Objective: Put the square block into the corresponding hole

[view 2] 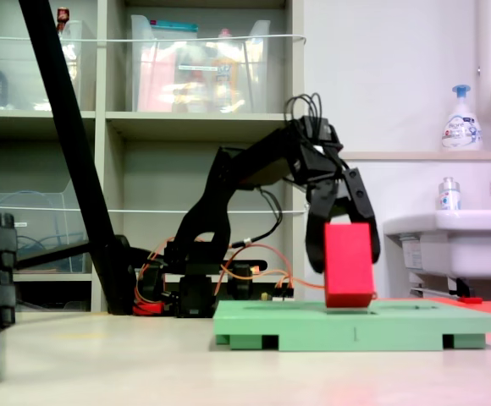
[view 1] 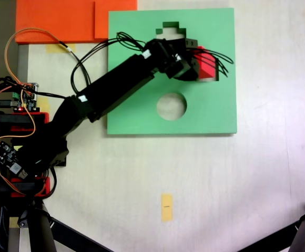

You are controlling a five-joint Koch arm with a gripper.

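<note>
A fixed view shows one green foam board (view 1: 215, 113) on the bench (view 1: 257, 184), with three cutouts: stepped, round (view 1: 171, 106) and the square hole (view 1: 211, 80). The jaws (view 2: 344, 254) pinch one square block (view 2: 349, 264), hanging just above the board at the square hole. One yellow tape marker (view 1: 166, 207) lies well apart.

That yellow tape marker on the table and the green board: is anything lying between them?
No. In the fixed view from above, the stretch between the yellow tape marker and the green board is bare pale tabletop.
</note>
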